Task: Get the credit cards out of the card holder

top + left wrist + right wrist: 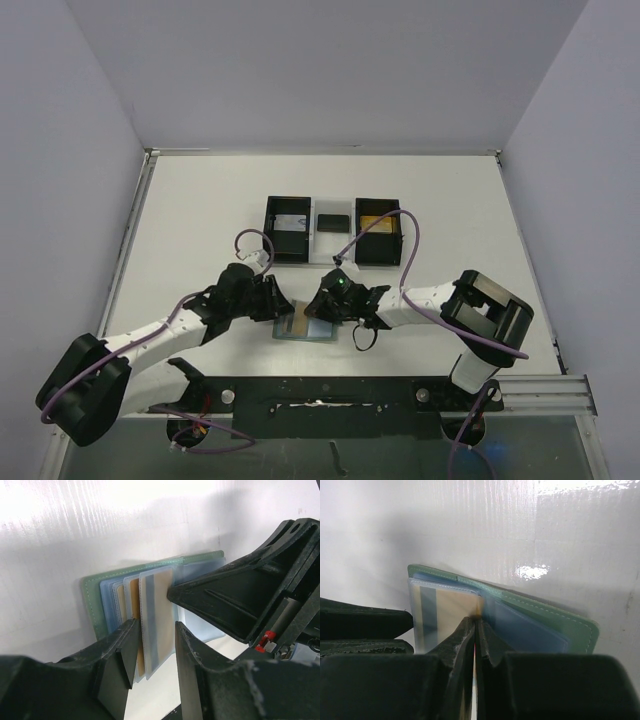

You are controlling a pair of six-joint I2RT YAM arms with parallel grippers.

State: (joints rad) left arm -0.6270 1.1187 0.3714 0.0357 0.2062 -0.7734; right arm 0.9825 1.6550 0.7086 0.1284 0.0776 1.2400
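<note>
One card (pixel 159 605) at card holder (pixel 92 602) — R pincer (pixel 475 624) pinching, L pincer (pixel 156 630) astride

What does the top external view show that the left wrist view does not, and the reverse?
Only top external: the black-and-clear three-compartment tray. Only left wrist: clear card sleeves fanned apart, one holding a tan card inside the open left gripper. Both: the grey-green bifold card holder lying open on the white table, the right gripper at it.

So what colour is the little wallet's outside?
Grey-green; the flat bifold card holder shows it best in the right wrist view.
</note>
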